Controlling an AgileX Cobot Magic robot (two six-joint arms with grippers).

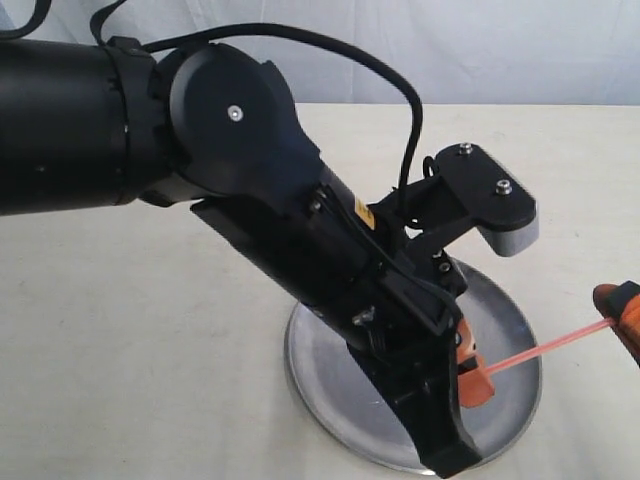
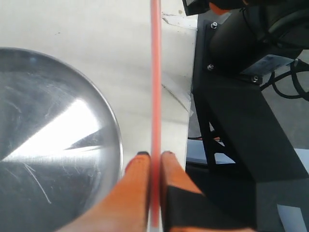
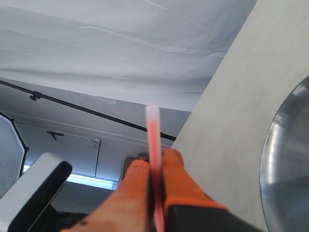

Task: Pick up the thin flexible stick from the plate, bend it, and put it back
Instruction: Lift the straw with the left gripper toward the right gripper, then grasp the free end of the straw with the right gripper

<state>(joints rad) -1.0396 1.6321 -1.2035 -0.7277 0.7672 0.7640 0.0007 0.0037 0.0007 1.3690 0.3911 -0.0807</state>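
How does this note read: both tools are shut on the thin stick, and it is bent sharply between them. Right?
Not quite. The left tool and the right tool are both shut on the stick, but it runs straight between them rather than bent, as the exterior view shows.

Stick (image 1: 545,350) spans from left hand (image 1: 470,372), over plate (image 1: 320,378), rightward to right hand (image 1: 622,312).

A cream tabletop (image 1: 120,330) spreads beneath the right claw (image 3: 154,158); beyond it hangs a creased white backdrop cloth (image 3: 120,48), with a thin black pole (image 3: 72,104) running across.
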